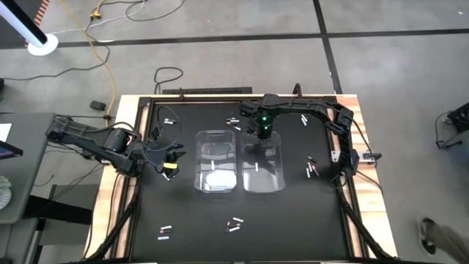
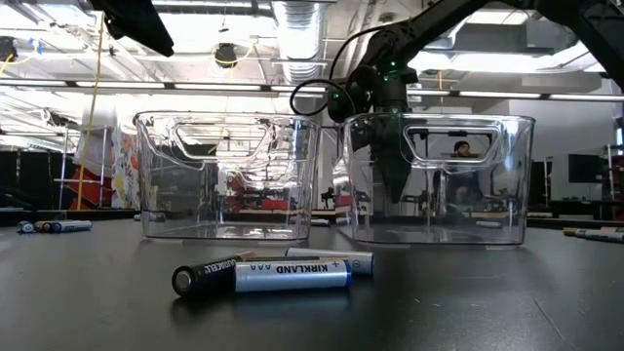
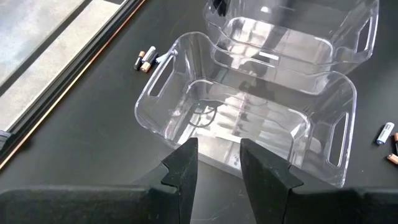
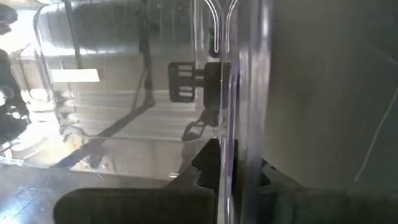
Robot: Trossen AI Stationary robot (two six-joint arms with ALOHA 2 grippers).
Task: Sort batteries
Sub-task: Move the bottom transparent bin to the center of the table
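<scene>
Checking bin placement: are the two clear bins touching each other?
Apart. The low view shows a strip of room between the left bin and right bin.

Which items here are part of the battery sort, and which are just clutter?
Job:
- batteries loose on the table
- left clear bin
- right clear bin

Lying about:
- yellow cable on the floor
- black cable on the floor
</scene>
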